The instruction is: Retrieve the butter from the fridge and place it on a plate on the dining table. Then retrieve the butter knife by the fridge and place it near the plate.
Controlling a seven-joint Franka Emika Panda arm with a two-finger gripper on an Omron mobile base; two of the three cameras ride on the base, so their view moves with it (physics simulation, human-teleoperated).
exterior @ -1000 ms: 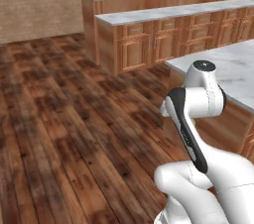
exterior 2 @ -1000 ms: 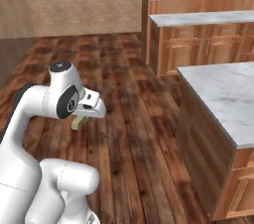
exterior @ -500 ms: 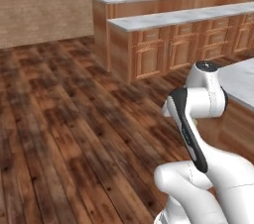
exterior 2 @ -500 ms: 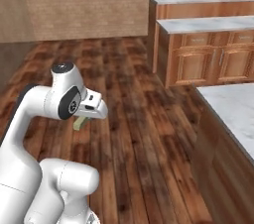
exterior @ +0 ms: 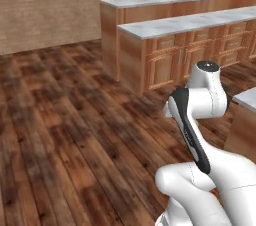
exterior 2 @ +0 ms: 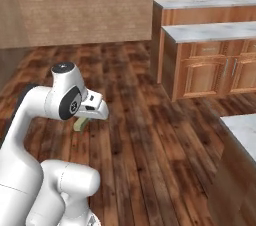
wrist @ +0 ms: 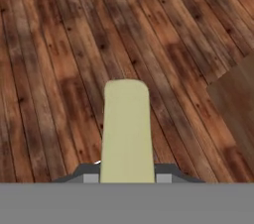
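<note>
Dark plank floor [exterior: 65, 135], brick-toned back wall [exterior: 50, 5]. Left base view: two long wood cabinet counters [exterior: 170, 55] with marble tops, one behind the other, at upper right; white arm [exterior: 200, 115] folded in the lower right foreground; corner of a marble-topped counter [exterior: 247, 101] at the right edge.

Right base view: same two cabinet counters at upper right; marble corner with wood side at lower right; arm folded at lower left, gripper [exterior 2: 80, 122] below the wrist, a pale-yellow butter [exterior 2: 79, 124] stick end protruding beneath it, above the floor.

Hand view: butter [wrist: 126, 131], one stick, upright in frame, clamped between the two finger tips [wrist: 91, 178] at the bottom, floor planks well beyond it; corner of a plain brown surface [wrist: 238, 104] at right.
</note>
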